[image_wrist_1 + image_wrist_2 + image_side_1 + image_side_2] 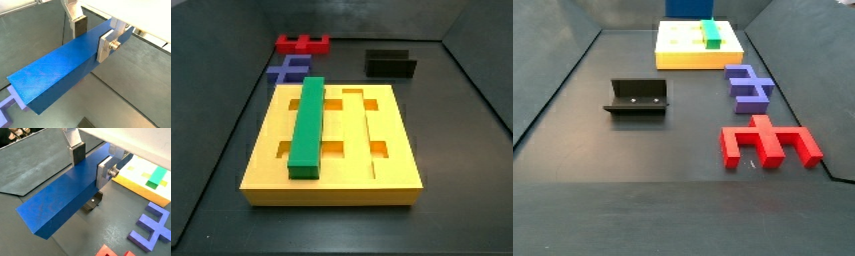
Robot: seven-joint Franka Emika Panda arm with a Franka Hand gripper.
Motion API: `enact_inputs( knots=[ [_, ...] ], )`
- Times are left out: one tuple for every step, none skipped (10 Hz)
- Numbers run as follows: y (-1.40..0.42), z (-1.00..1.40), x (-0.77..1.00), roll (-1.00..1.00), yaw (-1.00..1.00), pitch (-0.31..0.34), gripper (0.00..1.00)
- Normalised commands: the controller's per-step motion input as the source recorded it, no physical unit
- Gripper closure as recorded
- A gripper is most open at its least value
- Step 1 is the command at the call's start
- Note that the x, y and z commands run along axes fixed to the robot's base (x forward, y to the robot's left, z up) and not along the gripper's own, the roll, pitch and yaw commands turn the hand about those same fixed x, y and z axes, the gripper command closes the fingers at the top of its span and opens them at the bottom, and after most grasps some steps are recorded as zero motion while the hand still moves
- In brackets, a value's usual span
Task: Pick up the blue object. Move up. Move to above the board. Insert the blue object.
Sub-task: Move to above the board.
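Observation:
In both wrist views my gripper is shut on the blue object, a long bright blue bar. The silver fingers clamp its two long sides near the middle. The bar is held in the air above the dark floor. The board, a big yellow slab with grooves and cut-outs, lies flat with a green bar in one groove. It also shows in a side view and a wrist view. A blue patch behind the board is the bar. The gripper itself is outside both side views.
The fixture stands on the floor; it shows below the held bar in a wrist view. A purple-blue block and a red block lie beside the board. Dark walls enclose the floor.

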Motion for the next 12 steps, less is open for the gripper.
enact_inputs(
  knots=[
    [-1.40,0.17,-0.15,-0.01,-0.03,0.444,1.00],
    [-1.40,0.16,-0.16,0.00,-0.02,0.436,1.00],
    [-1.40,0.16,-0.16,0.06,0.00,0.274,1.00],
    [-1.40,0.16,-0.16,0.00,0.00,0.174,1.00],
    [-1.40,0.16,-0.16,0.01,0.01,0.086,1.00],
    [-1.40,0.17,-0.16,0.00,0.01,0.030,1.00],
    [-1.40,0.17,-0.16,-0.01,0.01,0.027,1.00],
    [-1.40,0.17,-0.16,0.00,0.01,0.019,1.00],
    [-1.40,0.18,-0.16,-0.01,0.01,0.025,1.00],
    [-1.40,0.20,-0.14,0.01,0.00,0.040,1.00],
    [-1.40,0.22,-0.11,0.00,0.01,0.062,1.00],
    [-0.72,0.12,-0.04,0.01,0.01,0.091,1.00]
  ],
)
